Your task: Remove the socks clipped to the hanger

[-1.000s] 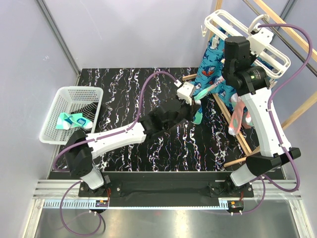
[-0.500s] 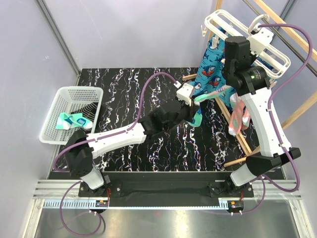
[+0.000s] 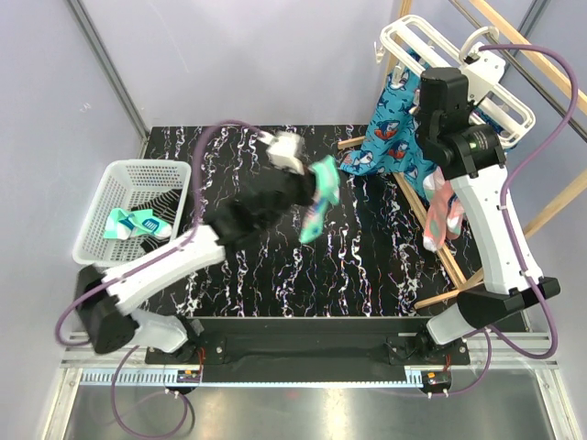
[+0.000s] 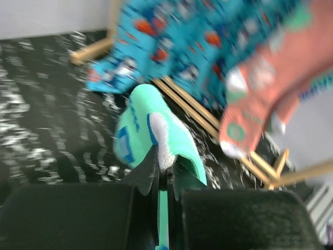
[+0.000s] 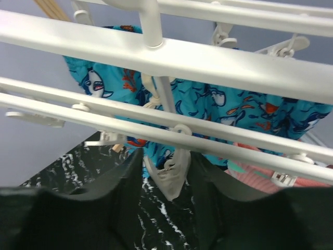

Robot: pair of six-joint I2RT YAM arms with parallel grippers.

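Note:
My left gripper (image 3: 309, 180) is shut on a mint-green sock (image 3: 320, 197) and holds it above the middle of the table, free of the hanger. In the left wrist view the sock (image 4: 156, 127) sticks out past the closed gripper (image 4: 165, 165). The white hanger (image 3: 459, 69) hangs at the back right with a bright blue shark cloth (image 3: 390, 128) and a salmon-pink sock (image 3: 440, 215) clipped to it. My right gripper (image 3: 431, 96) is up at the hanger. In the right wrist view the gripper (image 5: 165, 156) pinches an empty white clip (image 5: 170, 174) under the hanger's bars (image 5: 208, 62).
A white basket (image 3: 110, 183) at the left table edge holds another mint sock (image 3: 138, 223). A light wooden bar frame (image 3: 431, 229) stands around the hanger on the right. The blue cloth (image 4: 208, 47) and the salmon sock (image 4: 270, 88) show in the left wrist view.
The mint-green sock has come off the clip. My left arm has swung left and back from the hanger with the sock. The right arm has stayed at the hanger.

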